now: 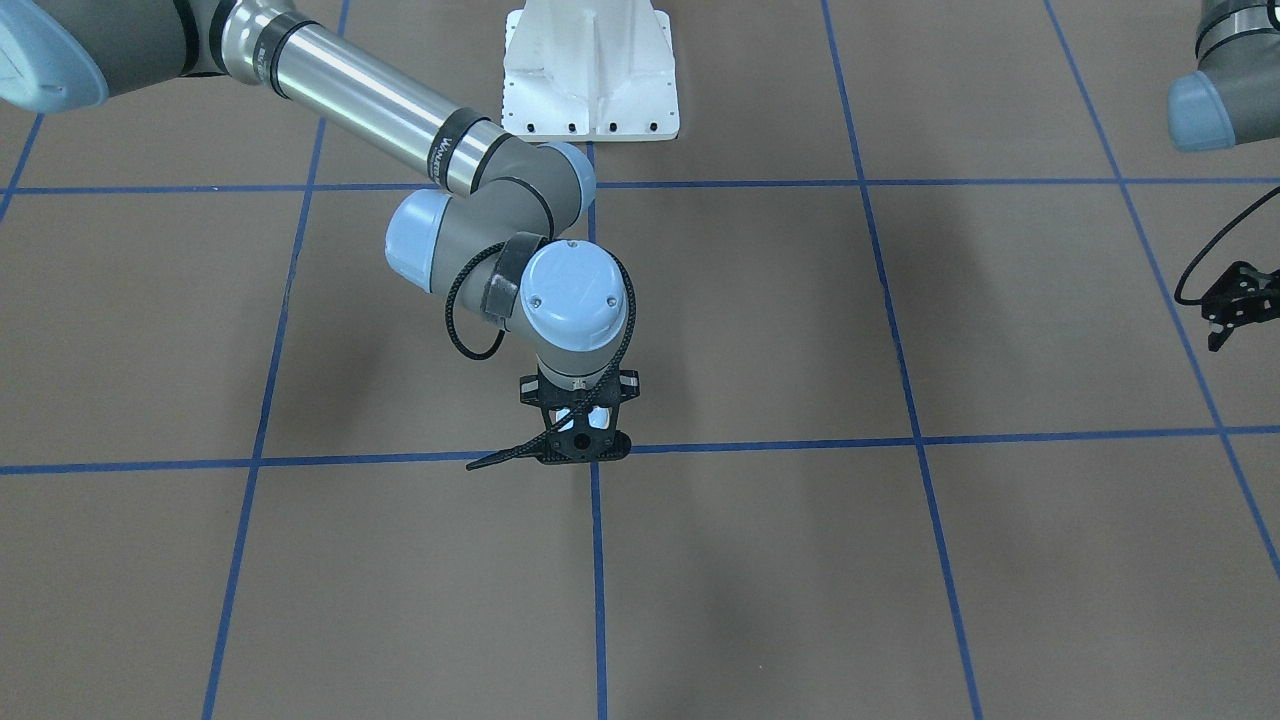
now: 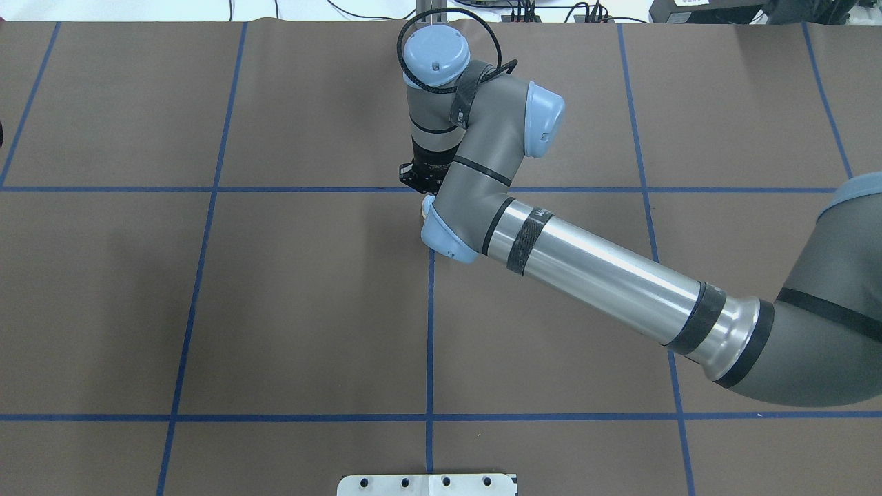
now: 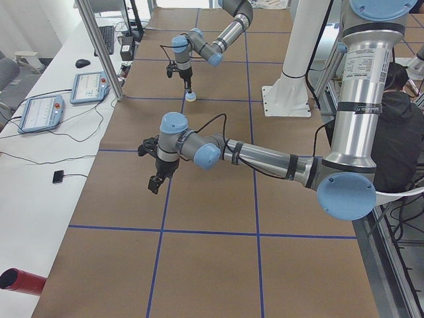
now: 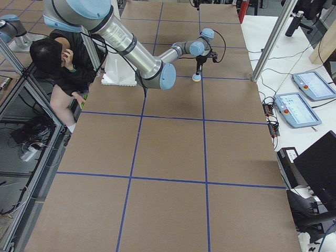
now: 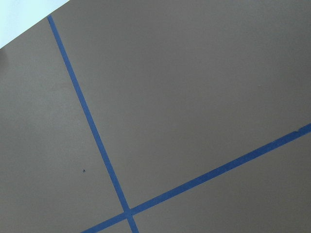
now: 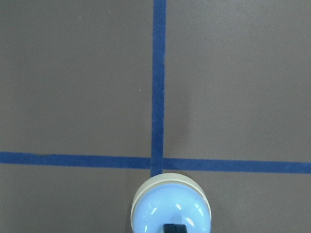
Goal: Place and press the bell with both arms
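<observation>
Where two blue tape lines (image 6: 158,162) cross in the middle of the big brown table (image 2: 310,310), the small light-blue round bell with a cream base (image 6: 171,206) sits flat. It is right beside the crossing, and its base lies over one of the lines.

The grey and silver right arm (image 2: 599,272) reaches out over the bell. Its black right claw (image 1: 583,450) points straight down at it. The fingers of this claw are closed together, and a dark tip sits on the very top of the bell. I cannot tell if it pinches the button there.

The grey and silver left arm (image 3: 265,158) is well apart from the bell. Its black left claw (image 3: 155,183) hangs above the table. That claw is wide open.

A white bolted stand (image 1: 590,75) is at the robot's edge of the table.
</observation>
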{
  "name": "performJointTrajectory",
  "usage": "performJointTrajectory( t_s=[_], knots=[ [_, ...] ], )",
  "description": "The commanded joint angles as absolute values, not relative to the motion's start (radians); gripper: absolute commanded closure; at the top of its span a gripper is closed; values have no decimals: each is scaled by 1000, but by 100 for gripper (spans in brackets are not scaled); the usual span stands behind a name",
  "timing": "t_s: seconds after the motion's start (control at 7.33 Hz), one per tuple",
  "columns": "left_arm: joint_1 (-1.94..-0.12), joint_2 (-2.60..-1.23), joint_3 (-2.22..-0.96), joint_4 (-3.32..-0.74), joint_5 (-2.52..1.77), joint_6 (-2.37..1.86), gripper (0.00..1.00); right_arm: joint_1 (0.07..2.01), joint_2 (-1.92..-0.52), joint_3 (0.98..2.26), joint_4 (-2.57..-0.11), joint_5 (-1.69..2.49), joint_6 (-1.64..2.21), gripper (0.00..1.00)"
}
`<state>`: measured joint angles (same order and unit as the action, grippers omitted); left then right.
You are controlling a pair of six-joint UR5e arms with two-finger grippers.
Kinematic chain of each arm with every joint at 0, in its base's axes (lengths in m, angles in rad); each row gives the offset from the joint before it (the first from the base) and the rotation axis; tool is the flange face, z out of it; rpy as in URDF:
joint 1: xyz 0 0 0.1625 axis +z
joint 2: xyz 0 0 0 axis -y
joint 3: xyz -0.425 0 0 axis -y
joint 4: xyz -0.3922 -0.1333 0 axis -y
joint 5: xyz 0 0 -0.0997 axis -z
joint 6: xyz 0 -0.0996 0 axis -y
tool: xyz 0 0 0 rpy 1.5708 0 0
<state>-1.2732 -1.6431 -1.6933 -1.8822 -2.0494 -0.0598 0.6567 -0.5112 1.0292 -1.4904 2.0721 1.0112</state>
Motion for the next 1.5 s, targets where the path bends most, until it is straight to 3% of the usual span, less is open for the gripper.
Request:
performJointTrajectory(
  t_s=[0.0,0.27,0.41,0.68,0.95,1.36],
  knots=[
    [-1273,-1643,-1694,-1882,-2049,-60,0,655,-509,1032,-1491,2072,1014,100],
    [-1273,-1643,-1694,-1884,-2051,-60,0,692,-503,1104,-1509,2082,1041,100],
    [-1278,-1641,-1701,-1884,-2051,-58,0,707,-503,1182,-1575,2083,1061,1],
    [-1302,-1629,-1717,-1873,-2092,-45,0,779,-573,1378,-1751,2089,991,0],
    [-1401,-1626,-1709,-1815,-2237,16,0,884,-841,1608,-1763,2108,803,0],
    [-1540,-1541,-1717,-1736,-2269,179,0,997,-1128,1794,-1753,2192,591,0]
  ],
)
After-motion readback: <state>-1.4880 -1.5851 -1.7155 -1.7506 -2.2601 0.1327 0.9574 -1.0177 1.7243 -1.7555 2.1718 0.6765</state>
